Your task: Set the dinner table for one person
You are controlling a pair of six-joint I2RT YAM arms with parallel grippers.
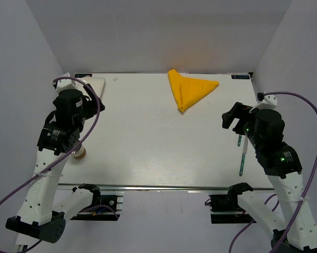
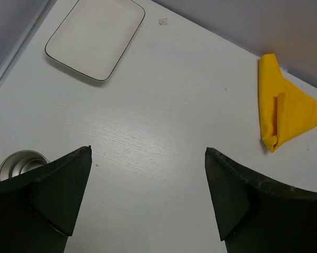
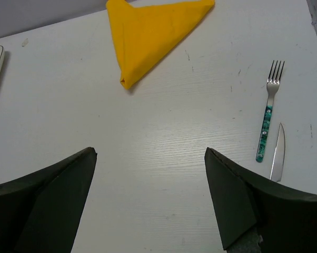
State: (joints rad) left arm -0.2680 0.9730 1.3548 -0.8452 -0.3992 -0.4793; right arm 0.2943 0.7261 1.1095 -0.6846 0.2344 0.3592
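White table [image 1: 158, 137] is filling the grey-walled booth, with nothing set yet.
From above, the napkin [image 1: 190, 90] is sitting at the far edge, the middle lying open. Left wrist: the left gripper [image 2: 148, 152] is hanging spread and empty, plate [image 2: 95, 39] cornered, cup [image 2: 19, 163] beside its finger; I'd be going for the napkin first, with the right gripper. Right wrist: the right gripper [image 3: 150, 153] is gaping too, fork [image 3: 267, 124] and knife [image 3: 277, 153] hugging the right edge.

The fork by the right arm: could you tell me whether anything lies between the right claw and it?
Nothing visible does. Only bare dinner table lies between the open right claw and the fork; the knife lies beside its handle, on the side away from the claw.
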